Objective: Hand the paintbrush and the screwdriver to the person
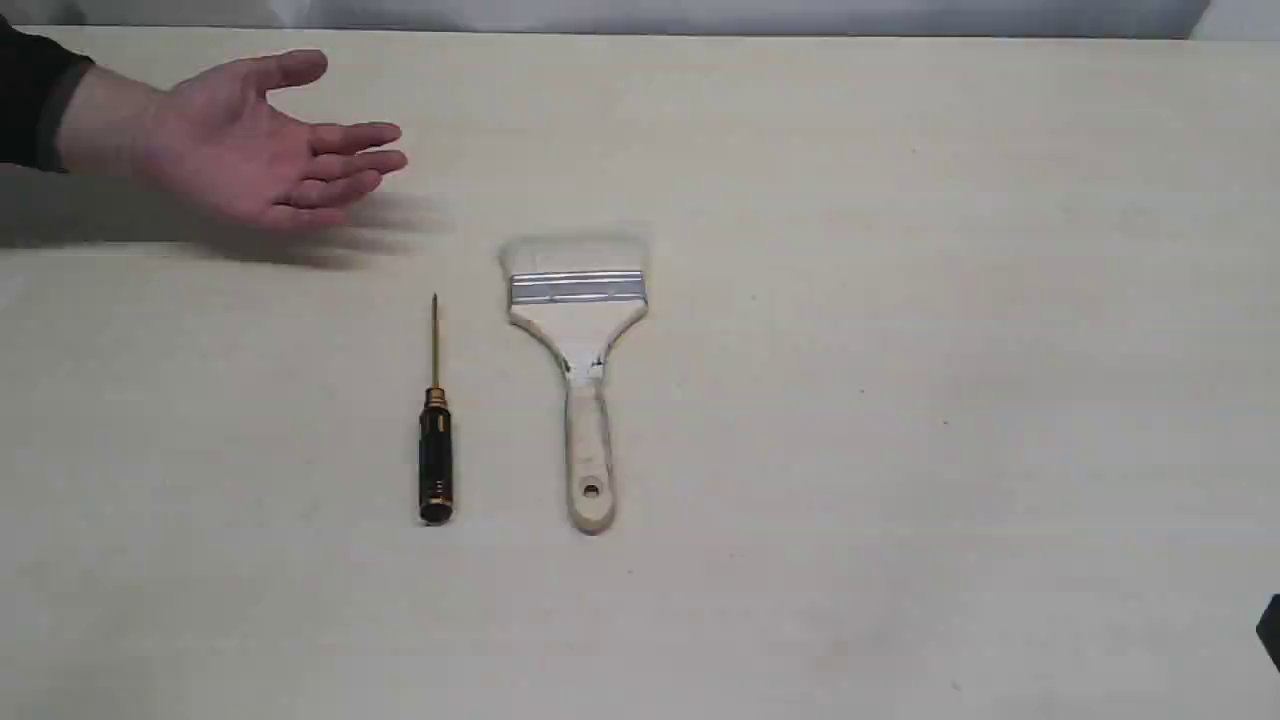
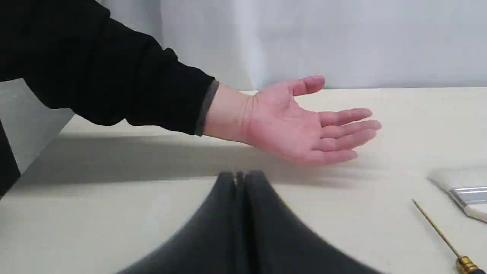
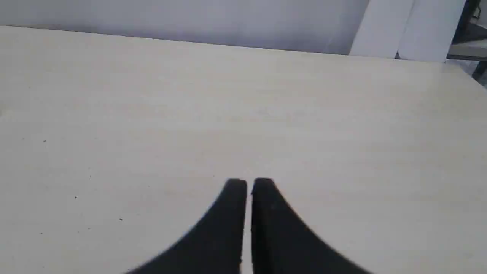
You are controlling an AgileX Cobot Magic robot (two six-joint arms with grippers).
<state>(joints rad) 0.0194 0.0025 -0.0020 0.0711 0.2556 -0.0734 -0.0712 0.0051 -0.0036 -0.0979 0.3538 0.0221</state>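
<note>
The paintbrush (image 1: 580,370) lies flat on the table's middle, pale bristles toward the far side, holed wooden handle toward the near edge; its ferrule corner (image 2: 466,194) shows in the left wrist view. The screwdriver (image 1: 435,430) lies parallel just left of it, gold shaft (image 2: 437,230) pointing away. The person's open hand (image 1: 260,150) hovers palm-up at the far left, dark cuff at the wrist, also seen as the hand (image 2: 300,125) beyond my left gripper (image 2: 240,176), which is shut and empty. My right gripper (image 3: 249,182) is shut over bare table, holding nothing.
The pale table (image 1: 900,450) runs to a grey backdrop at its far edge. A dark bit of the right arm (image 1: 1270,630) shows at the exterior view's lower right border. White panels (image 3: 411,30) stand beyond the table's far corner.
</note>
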